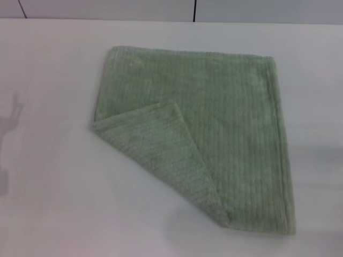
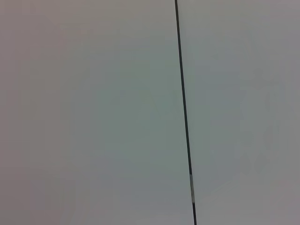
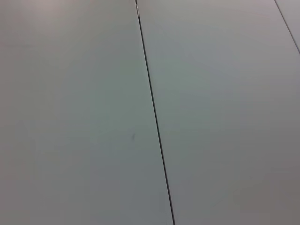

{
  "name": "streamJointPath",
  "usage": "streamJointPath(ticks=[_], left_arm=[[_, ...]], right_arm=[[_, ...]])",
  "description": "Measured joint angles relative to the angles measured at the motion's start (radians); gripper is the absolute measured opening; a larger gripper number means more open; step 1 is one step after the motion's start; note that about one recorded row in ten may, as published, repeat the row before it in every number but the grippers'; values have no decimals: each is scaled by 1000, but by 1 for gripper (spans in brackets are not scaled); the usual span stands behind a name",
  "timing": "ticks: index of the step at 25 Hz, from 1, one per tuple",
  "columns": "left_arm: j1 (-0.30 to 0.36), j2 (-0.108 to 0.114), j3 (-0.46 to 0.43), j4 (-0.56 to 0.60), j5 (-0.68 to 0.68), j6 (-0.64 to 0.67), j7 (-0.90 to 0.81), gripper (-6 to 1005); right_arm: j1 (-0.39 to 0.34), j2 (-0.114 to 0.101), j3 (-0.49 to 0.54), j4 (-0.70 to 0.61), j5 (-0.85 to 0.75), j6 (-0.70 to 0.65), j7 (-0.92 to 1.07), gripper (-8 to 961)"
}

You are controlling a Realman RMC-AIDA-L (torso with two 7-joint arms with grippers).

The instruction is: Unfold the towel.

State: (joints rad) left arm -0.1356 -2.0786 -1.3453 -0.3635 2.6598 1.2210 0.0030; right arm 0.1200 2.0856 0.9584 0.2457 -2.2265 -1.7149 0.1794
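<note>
The towel (image 1: 214, 134) was laid flat on the table (image 1: 48, 203), its near-left corner (image 1: 174, 105) folded inward; no fingers were seen, so their state could not be told.

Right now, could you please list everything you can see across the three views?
towel: one, pale sage green, lying flat mid-table, its near-left corner folded over onto the cloth as a triangular flap.
table: one, white, under the towel.
seams: thin dark lines between pale panels, in both wrist views and at the far edge of the head view.
arms and fingers: none in view in any picture.
</note>
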Motion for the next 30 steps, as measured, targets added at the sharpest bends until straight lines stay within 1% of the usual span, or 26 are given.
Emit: streamJointPath(ticks=[12, 15, 17, 21, 22, 23, 24, 27, 30], left_arm=[[5, 0, 7, -5, -13, 5, 0, 852], [9, 0, 12, -8, -12, 6, 0, 851], [10, 0, 13, -9, -12, 6, 0, 850], [10, 0, 18, -10, -12, 6, 0, 850], [9, 0, 19, -10, -12, 6, 0, 850], [7, 0, 19, -11, -12, 6, 0, 850], [6, 0, 19, -11, -12, 6, 0, 850], [6, 0, 19, -11, -12, 6, 0, 850], [3, 0, 20, -12, -12, 6, 0, 850]], right_arm=[[-7, 2, -6, 11, -6, -17, 20, 846], [0, -9, -52, 11, -9, -12, 98, 847], [19, -16, -75, -10, -10, -10, 147, 847], [41, -18, -81, -31, -27, -9, 167, 844], [48, -24, -84, -33, -70, -7, 175, 843], [54, -30, -85, -33, -95, -3, 186, 784], [69, -41, -85, -33, -128, 12, 219, 725], [92, -55, -88, -32, -154, 39, 267, 619], [128, -74, -91, -18, -201, 84, 281, 513]])
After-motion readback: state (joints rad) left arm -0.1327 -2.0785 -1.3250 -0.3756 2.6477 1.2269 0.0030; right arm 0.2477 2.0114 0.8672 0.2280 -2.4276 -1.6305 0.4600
